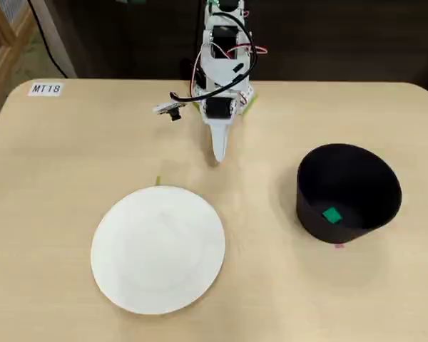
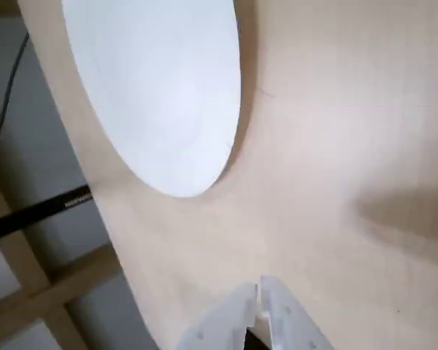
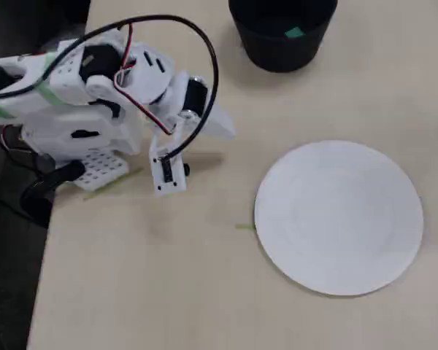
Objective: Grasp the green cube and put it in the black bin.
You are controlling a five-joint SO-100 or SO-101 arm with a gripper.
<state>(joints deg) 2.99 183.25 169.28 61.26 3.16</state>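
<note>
The green cube (image 1: 332, 215) lies on the floor of the black bin (image 1: 374, 177), at the right of a fixed view. In the other fixed view the cube (image 3: 294, 32) shows inside the bin (image 3: 277, 51) at the top. My white gripper (image 1: 218, 152) is folded back near the arm's base at the table's far edge, well away from the bin. Its fingers are closed together and hold nothing. In the wrist view the gripper (image 2: 260, 286) enters from the bottom edge, with the tips touching.
A round white plate (image 1: 158, 248) lies empty at the front middle of the table; it also shows in the wrist view (image 2: 160, 80) and a fixed view (image 3: 339, 216). A white label (image 1: 45, 89) sits at the far left corner. A small wrist camera (image 1: 172, 111) hangs beside the arm.
</note>
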